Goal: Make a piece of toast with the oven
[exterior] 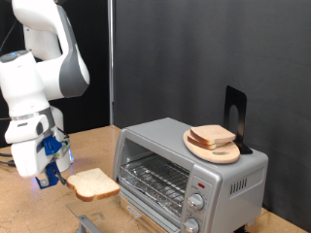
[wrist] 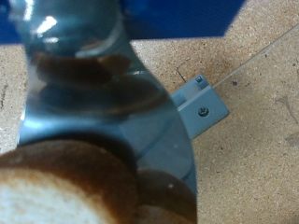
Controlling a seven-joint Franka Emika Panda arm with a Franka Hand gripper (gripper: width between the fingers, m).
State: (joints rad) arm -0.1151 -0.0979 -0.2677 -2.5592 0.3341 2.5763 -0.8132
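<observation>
My gripper [exterior: 55, 178] hangs at the exterior view's left, well above the wooden table. It is shut on a spatula that carries a piece of toast [exterior: 94, 183], a pale slice with a tan crust held flat in front of the oven [exterior: 190, 175]. The silver oven's door is open and its wire rack [exterior: 155, 177] shows. In the wrist view the toast [wrist: 51, 191] fills the near corner on a shiny metal spatula. Two more slices lie stacked on the round wooden plate [exterior: 225, 154] on top of the oven.
A black stand [exterior: 236, 110] rises behind the plate on the oven top. The two knobs [exterior: 194, 204] are at the oven's front right. A grey metal bracket [wrist: 201, 101] and a glass edge show over the table [wrist: 252, 177] in the wrist view.
</observation>
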